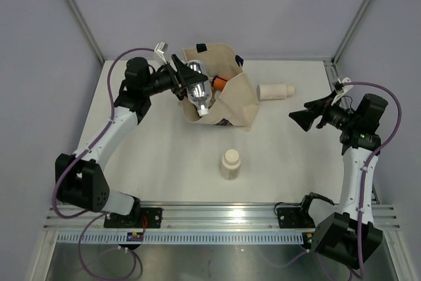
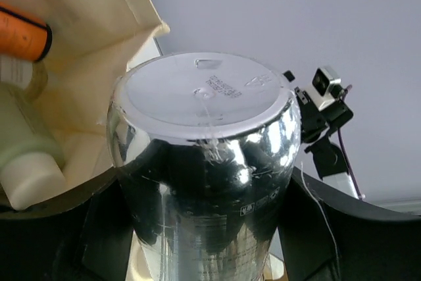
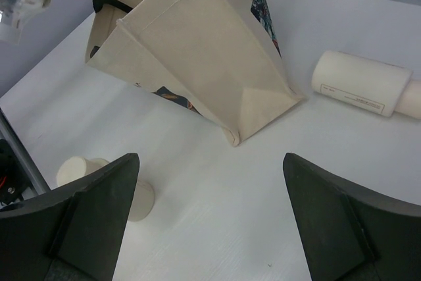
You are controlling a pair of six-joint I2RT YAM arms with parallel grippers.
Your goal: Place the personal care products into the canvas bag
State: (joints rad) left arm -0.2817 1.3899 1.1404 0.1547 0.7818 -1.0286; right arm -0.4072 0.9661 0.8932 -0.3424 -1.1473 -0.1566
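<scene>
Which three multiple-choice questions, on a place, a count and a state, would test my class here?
1. Where is the silver bottle? A) lying on the table B) in the left gripper above the canvas bag C) in the right gripper
2. How many bottles rest on the table outside the bag? A) none B) two C) five
3. How is the right gripper? A) open, empty B) shut on a bottle C) shut on a handle
Answers: B, the gripper clamps it over the bag; B, an upright cream bottle and a lying cream-white bottle; A, nothing between its spread fingers.
</scene>
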